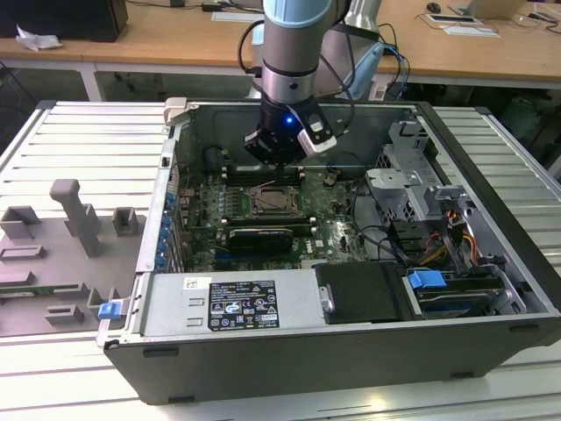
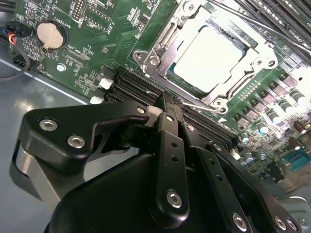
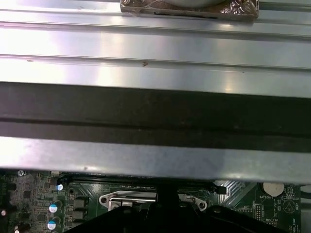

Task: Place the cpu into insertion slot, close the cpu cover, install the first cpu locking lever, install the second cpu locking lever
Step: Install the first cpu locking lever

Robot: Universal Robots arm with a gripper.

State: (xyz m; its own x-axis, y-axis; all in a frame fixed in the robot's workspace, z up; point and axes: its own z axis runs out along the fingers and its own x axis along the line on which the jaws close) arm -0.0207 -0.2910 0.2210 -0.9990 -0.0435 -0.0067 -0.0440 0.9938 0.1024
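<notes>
Workshop setting: one grey ribbed bench (image 1: pixel 79 132) carrying one open computer case (image 1: pixel 491 324), with wooden desks behind.

- Cpu (image 2: pixel 209 58): one, flat square chip with a pale silvery-beige face, seated in the insertion slot (image 2: pixel 167 73) on the green motherboard (image 2: pixel 97 43) at the middle of the case floor.
- Cpu cover (image 2: pixel 155 46): one, thin silvery frame with a large square window, lying around the chip.
- Hand (image 2: pixel 167 104): one, black, fingers drawn together on nothing, tips just beside the socket's edge, over the black memory slots (image 2: pixel 136 87); in the exterior view it hangs above the socket.
- Coin battery (image 2: pixel 48 34): one.
- Blue latches in the case: two seen.
</notes>
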